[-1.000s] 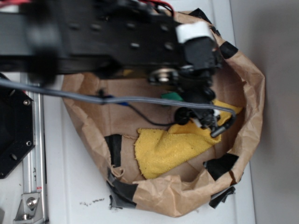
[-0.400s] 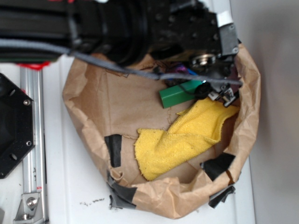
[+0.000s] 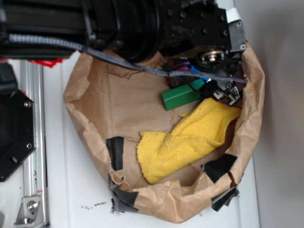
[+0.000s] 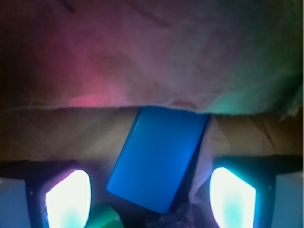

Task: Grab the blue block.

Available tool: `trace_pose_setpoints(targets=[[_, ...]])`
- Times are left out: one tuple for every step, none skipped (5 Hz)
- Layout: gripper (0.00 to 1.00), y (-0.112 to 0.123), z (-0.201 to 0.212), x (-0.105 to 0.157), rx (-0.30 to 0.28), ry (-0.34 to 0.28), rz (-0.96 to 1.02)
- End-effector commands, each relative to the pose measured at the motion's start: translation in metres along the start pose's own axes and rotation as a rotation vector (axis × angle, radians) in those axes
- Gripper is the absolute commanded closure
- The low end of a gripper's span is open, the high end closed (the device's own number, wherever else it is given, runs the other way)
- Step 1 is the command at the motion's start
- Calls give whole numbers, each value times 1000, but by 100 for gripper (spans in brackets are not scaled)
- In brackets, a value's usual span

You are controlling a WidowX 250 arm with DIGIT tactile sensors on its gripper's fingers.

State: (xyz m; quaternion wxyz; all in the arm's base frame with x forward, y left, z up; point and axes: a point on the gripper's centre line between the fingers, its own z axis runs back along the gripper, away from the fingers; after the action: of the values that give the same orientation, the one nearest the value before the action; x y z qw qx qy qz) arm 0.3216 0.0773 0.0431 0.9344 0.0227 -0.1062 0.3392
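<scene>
gripper [image 4: 149, 194] wide, now straddling blue block [image 4: 159, 159] | arm has been shifting toward bag's [image 3: 85, 118] far wall, uncovering green bar [image 3: 180, 96] | closing looks next

Blue block [image 3: 195, 70] mostly under arm

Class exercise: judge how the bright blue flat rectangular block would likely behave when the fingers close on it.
The bright blue flat rectangular block looks rigid, with crisp edges, so it probably won't flex. Its smooth, glossy faces suggest it could slip between the fingers. Lying flat and tilted against the brown paper bag wall, it seems unlikely to roll but may twist as the fingers close.
</scene>
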Motion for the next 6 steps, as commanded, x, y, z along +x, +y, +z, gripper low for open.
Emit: trace_pose_setpoints(targets=[[0,16,10,32,-58,-21,109],[0,6,-10,19,-49,16,75],[0,-13,-39,10,-48,54,33],[100,-21,-50,-3,-47,73,39],[100,-22,-41,-9,-48,47,20],[100,-22,-34,-16,-36,31,-3]])
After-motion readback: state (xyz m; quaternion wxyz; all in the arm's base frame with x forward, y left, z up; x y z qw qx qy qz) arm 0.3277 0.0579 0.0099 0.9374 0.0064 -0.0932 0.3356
